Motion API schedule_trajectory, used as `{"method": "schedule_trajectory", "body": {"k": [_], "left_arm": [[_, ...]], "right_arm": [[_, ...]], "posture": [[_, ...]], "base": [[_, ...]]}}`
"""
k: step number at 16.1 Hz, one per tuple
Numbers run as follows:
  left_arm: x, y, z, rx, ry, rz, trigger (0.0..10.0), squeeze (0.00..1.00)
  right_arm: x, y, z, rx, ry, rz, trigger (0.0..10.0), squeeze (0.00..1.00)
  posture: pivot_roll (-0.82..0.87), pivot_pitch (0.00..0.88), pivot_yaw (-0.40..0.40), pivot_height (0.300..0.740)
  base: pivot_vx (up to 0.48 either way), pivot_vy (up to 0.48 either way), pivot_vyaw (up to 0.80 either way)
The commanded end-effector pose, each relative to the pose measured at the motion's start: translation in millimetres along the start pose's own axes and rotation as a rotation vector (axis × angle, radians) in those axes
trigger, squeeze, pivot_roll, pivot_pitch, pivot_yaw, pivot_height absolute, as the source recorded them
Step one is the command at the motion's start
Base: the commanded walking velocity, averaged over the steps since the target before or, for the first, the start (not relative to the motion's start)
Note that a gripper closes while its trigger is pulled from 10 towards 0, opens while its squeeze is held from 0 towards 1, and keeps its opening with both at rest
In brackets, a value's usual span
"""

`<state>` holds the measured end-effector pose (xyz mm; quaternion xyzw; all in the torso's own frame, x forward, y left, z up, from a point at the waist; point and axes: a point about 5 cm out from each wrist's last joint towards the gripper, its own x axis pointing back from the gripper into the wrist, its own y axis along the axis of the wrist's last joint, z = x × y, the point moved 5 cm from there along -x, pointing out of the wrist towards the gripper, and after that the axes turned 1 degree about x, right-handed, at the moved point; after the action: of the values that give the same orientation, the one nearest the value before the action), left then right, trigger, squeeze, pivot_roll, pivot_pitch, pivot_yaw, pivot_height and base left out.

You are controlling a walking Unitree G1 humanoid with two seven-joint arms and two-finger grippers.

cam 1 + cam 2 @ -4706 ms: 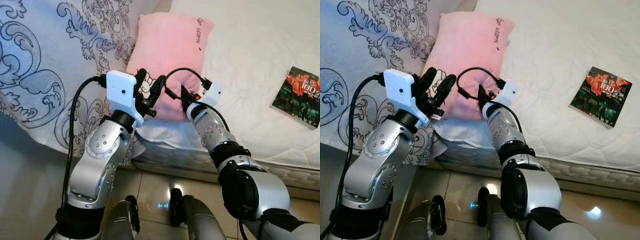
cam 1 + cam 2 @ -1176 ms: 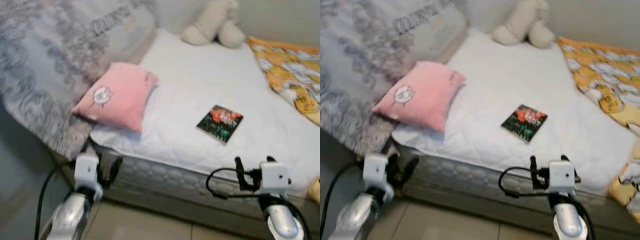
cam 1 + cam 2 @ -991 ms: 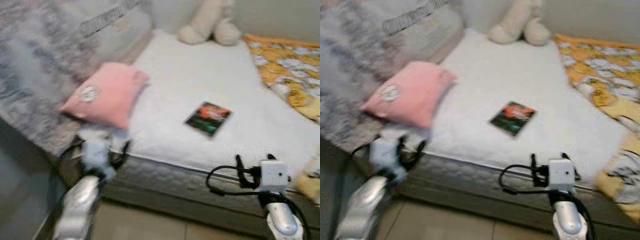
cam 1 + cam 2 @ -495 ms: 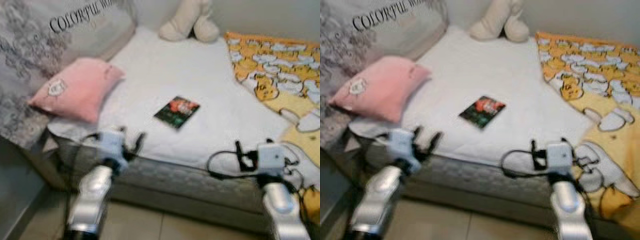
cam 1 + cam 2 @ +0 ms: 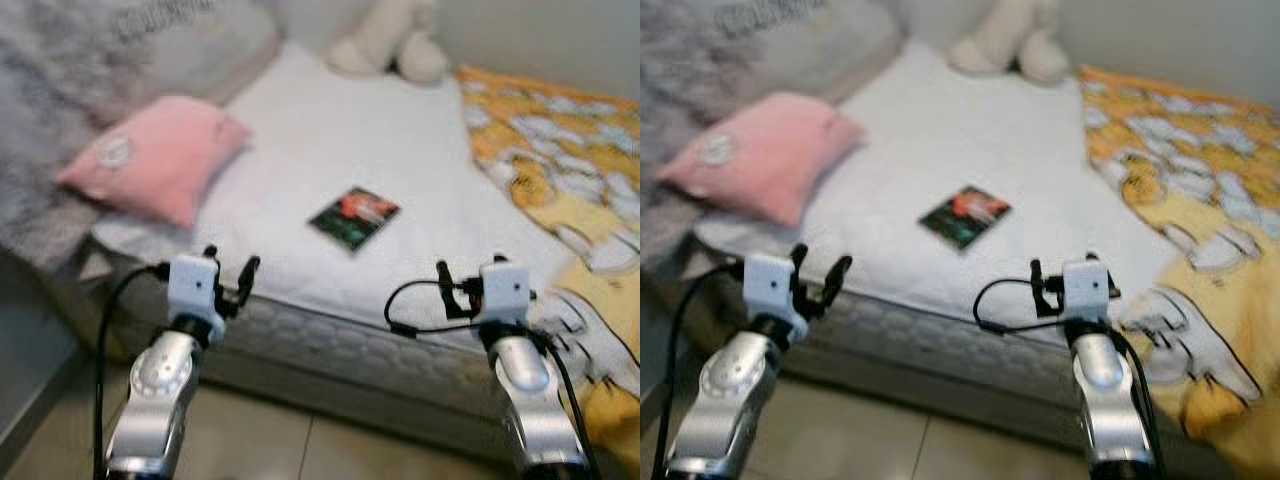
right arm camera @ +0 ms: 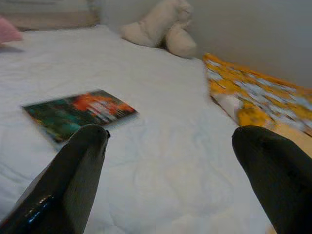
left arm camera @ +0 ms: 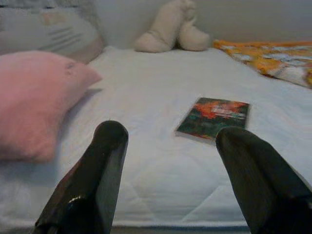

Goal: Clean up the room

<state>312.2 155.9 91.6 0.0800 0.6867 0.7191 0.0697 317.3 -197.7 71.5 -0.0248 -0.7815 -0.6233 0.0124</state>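
Claws, left (image 5: 229, 272) and right (image 5: 455, 278), spread empty at bed (image 5: 340, 150) edge.

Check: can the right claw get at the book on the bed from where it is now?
Probably yes. The right claw is open and empty at the mattress edge, and bare white sheet lies between it and the book.
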Motion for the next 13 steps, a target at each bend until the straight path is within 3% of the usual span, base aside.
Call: {"method": "schedule_trajectory", "body": {"k": [1, 3, 5, 9, 13], "left_arm": [[-5.2, 4, -7.0, -0.015, -0.033, -0.001, 10.0, 0.00], [-10.0, 7, -7.2, -0.039, -0.065, 0.002, 10.0, 0.00], [-17.7, 12, -3.1, -0.049, -0.079, 0.001, 10.0, 0.00], [-23.4, 11, 0.2, -0.013, -0.054, 0.009, 10.0, 0.00], [-29.8, 15, -3.4, -0.001, -0.044, -0.008, 10.0, 0.00]], "right_arm": [[1.5, -4, -8.8, -0.014, -0.036, 0.009, 10.0, 0.00], [2.0, -5, -4.3, -0.021, -0.038, 0.005, 10.0, 0.00], [0.4, 0, -0.7, -0.031, -0.060, -0.017, 10.0, 0.00], [-2.0, 5, -5.6, -0.028, -0.094, -0.037, 10.0, 0.00], [-5.3, 7, -6.4, -0.013, -0.093, -0.036, 10.0, 0.00]], "posture": [[0.02, 0.000, -0.075, 0.740], [0.01, 0.000, -0.057, 0.740], [0.00, 0.000, 0.019, 0.740], [-0.02, 0.000, 0.034, 0.740], [-0.02, 0.000, 0.025, 0.740]], "base": [[0.000, 0.307, -0.73], [0.000, 0.431, -0.73], [0.000, 0.000, 0.00], [0.000, 0.000, 0.00], [0.442, 0.000, -0.19]]}}
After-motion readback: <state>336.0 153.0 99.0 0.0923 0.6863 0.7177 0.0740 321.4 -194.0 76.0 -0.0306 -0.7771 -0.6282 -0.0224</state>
